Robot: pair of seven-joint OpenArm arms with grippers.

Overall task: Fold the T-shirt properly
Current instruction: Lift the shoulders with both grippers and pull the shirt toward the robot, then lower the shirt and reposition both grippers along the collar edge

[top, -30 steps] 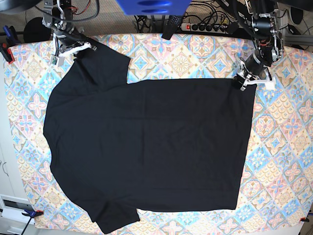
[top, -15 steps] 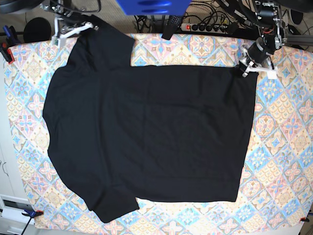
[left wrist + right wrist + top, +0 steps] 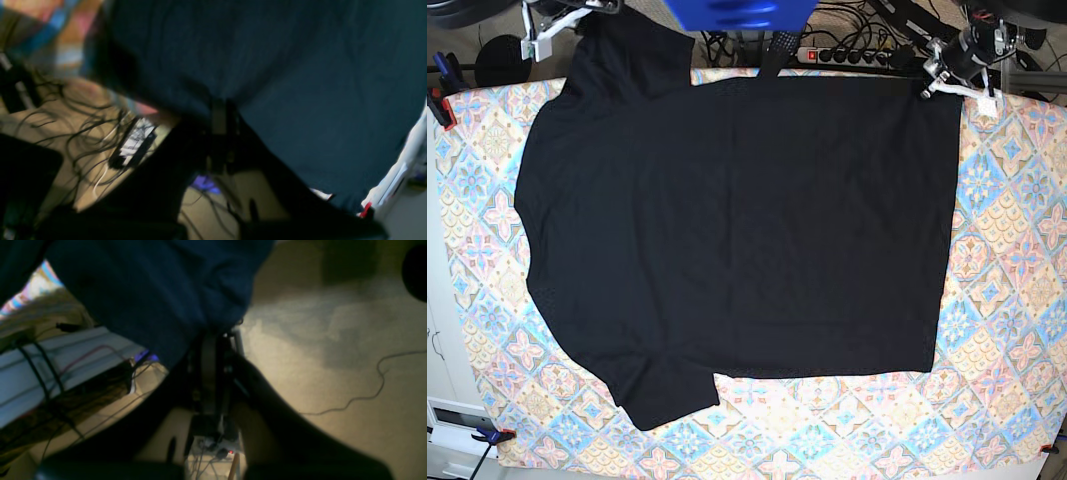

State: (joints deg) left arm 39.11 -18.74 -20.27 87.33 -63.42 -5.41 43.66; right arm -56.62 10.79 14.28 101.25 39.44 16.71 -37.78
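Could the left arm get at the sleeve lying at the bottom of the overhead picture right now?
Probably not as things stand. The left gripper is shut on the T-shirt at its far corner, so it would have to let go first. That near sleeve itself lies flat and uncovered on the table.

Both claws, the left claw (image 3: 934, 82) and right claw (image 3: 577, 14), now sit farther toward the tabletop's (image 3: 1017, 300) back edge, and the T-shirt (image 3: 737, 230) they grip is drawn up past that edge.
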